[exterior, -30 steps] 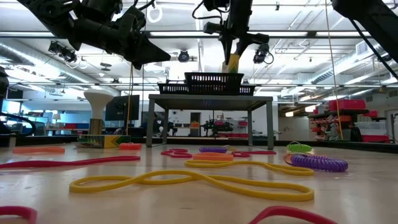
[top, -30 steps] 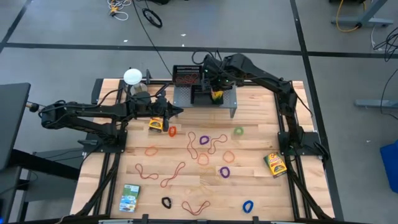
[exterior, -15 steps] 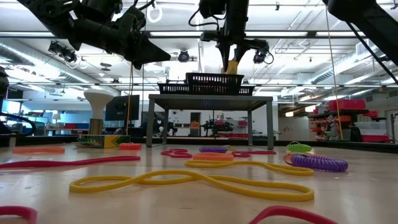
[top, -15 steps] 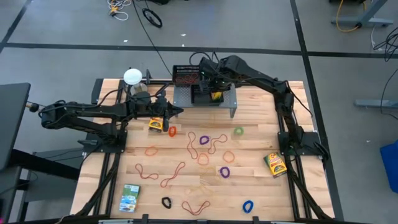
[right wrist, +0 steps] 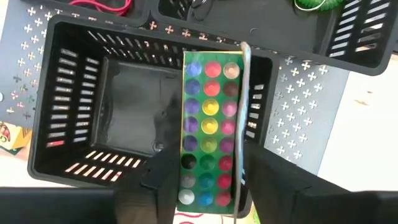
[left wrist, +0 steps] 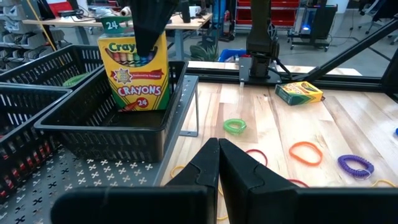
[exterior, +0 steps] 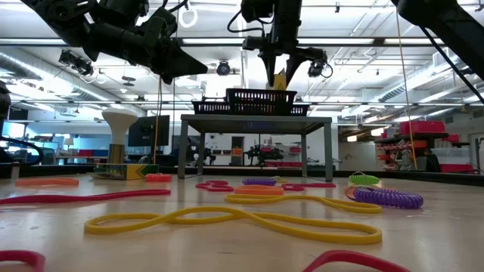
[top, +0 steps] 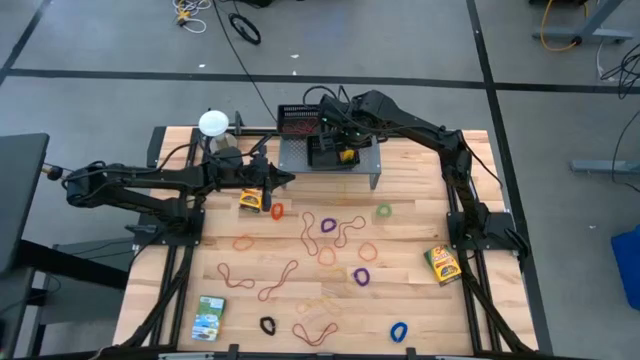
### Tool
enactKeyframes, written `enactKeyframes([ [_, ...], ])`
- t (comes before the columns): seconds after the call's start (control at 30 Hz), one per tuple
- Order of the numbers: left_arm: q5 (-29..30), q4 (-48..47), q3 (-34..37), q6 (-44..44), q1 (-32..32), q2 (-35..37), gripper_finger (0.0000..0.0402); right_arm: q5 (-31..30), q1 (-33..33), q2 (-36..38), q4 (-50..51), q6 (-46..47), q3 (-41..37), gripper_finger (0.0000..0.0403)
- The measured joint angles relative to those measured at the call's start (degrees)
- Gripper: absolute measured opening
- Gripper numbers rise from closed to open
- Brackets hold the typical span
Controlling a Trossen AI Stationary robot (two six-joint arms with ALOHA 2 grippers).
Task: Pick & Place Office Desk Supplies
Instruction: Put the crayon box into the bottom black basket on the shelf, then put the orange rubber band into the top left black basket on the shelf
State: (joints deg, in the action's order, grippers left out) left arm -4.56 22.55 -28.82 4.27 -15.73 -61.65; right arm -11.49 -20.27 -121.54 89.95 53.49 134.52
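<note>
Near the top centre of the high view, on the grey perforated shelf [top: 362, 163], the right gripper [top: 340, 135] stands over a black mesh tray [right wrist: 81, 93] with a Crayola crayon box [left wrist: 135, 71] upright inside it, leaning against the tray's wall. In the right wrist view the two fingers flank the box top with a gap on each side, so the jaws look parted and the box released rather than held. This reads as the end of a placing step: the box is in its tray.

The left gripper [left wrist: 217, 163], fingers pressed together and empty, hovers at centre-left of the high view, beside a small yellow box [top: 250, 200] on the table. A second crayon box [top: 441, 262] lies at the table's right edge.

Next, the right arm should lift straight up clear of the tray walls without tipping the box, then go for another item, such as the green loop [top: 384, 211].
</note>
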Motion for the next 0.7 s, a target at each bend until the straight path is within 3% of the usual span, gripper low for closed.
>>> enactKeyframes([
  [0.7,0.0,0.0,0.0,0.0,0.0,0.0,0.0013,1.4,0.2,0.2,0.0,-5.0,0.0,0.0254],
])
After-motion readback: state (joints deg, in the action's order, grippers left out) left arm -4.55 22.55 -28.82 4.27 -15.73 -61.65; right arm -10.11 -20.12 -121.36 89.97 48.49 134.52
